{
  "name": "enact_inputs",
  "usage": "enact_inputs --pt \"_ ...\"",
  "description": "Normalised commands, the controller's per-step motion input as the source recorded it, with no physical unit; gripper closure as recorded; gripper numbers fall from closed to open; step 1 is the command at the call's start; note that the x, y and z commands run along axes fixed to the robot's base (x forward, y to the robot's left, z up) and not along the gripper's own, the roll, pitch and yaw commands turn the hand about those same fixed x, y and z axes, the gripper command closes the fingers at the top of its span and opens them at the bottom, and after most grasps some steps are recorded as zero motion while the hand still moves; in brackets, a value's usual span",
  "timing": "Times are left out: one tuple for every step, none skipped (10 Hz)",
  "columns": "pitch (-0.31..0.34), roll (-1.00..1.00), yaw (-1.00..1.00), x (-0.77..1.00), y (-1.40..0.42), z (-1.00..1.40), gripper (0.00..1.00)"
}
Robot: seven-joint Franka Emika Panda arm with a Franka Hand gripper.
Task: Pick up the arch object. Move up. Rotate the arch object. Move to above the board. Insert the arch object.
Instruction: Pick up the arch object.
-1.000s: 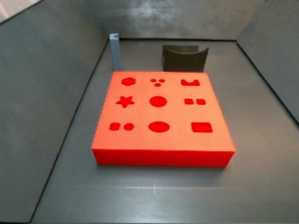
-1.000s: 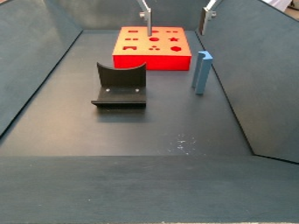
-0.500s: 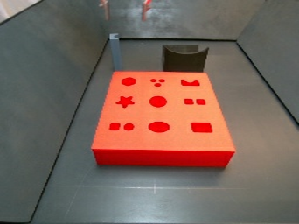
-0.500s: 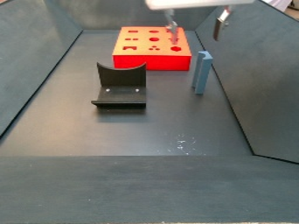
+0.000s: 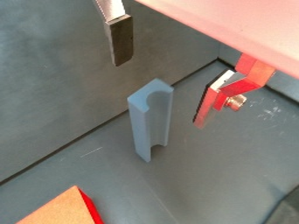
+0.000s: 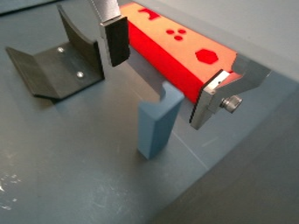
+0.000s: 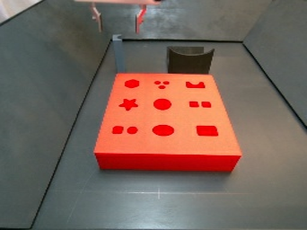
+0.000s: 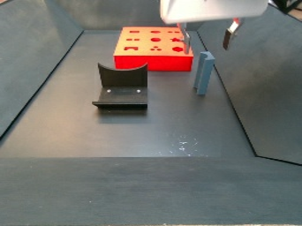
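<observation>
Gripper (image 8: 207,38) sits at the top of the frame in a side view, above the arch object (image 8: 204,72); fingers spread apart, grasping nothing. In the opposite side view the gripper (image 7: 118,19) is at the upper left, its two fingers hanging down on either side of the slab's top.

Arch object stands upright on the dark floor, a thin blue-grey slab. In a side view it is right of centre, upper half of frame, just beside the right front corner of the board (image 8: 151,58); whether it touches the board cannot be told. In the opposite side view nearly the whole height of the arch object (image 7: 118,47) shows, beyond the board's far left corner.

Both wrist views: arch object (image 5: 151,120) (image 6: 160,123) lies between the fingers, clear gaps on both sides. One finger (image 5: 119,39) shows its dark pad; the opposite finger (image 5: 218,94) is a silver plate with a bolt. Neither touches the slab.

Board (image 7: 108,126) lies flat, red-orange, nine dark-red cutouts in its top, all unfilled.

Fixture (image 8: 122,87), the dark L-shaped bracket, stands left of the arch object in that view, well apart from it; also seen in a wrist view (image 6: 58,63).
</observation>
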Motion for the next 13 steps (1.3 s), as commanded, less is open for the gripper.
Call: enact_inputs --pt "0.0 -0.05 -0.13 -0.01 0.0 -0.62 0.0" --pt "0.0 -0.03 -0.07 -0.04 0.0 -0.55 0.0" --pt "-0.01 -0.08 -0.01 -0.01 0.0 -0.46 0.0" --pt "-0.071 -0.14 0.0 -0.01 0.0 -0.29 0.0" --pt "-0.044 -0.05 0.0 0.0 0.0 -0.1 0.0" --pt "0.0 0.0 0.0 0.0 0.0 0.0 0.0" --pt "0.0 0.0 0.0 0.0 0.0 0.0 1.0" --pt "0.0 0.0 0.0 0.0 0.0 0.0 1.0" --pt "0.0 0.0 0.0 0.0 0.0 0.0 1.0" --pt "0.0 0.0 0.0 0.0 0.0 0.0 1.0" --pt "0.0 0.0 0.0 0.0 0.0 0.0 1.0" --pt "0.0 0.0 0.0 0.0 0.0 0.0 1.0" --pt "0.0 0.0 0.0 0.0 0.0 0.0 1.0"
